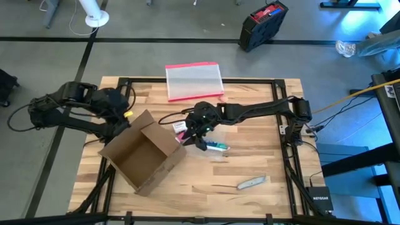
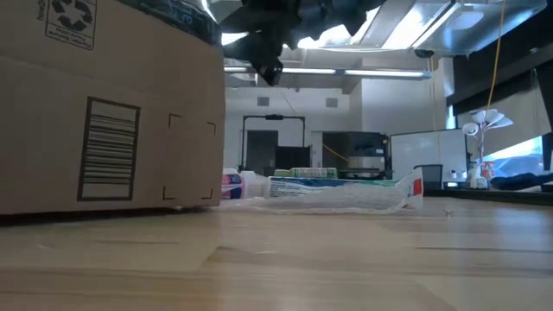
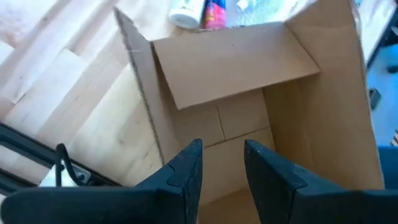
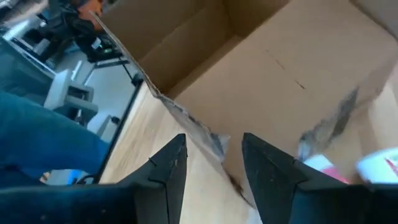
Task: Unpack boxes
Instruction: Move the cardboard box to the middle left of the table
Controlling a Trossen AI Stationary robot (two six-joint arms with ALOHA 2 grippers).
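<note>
While box lies open, R tool hovers beside, prob. apart.

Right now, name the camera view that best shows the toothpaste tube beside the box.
The low view: the toothpaste tube lies side-on, full length, beside the cardboard box. The high view shows it small, partly under the right gripper. The wrist views catch only neighbouring items' ends.
</note>
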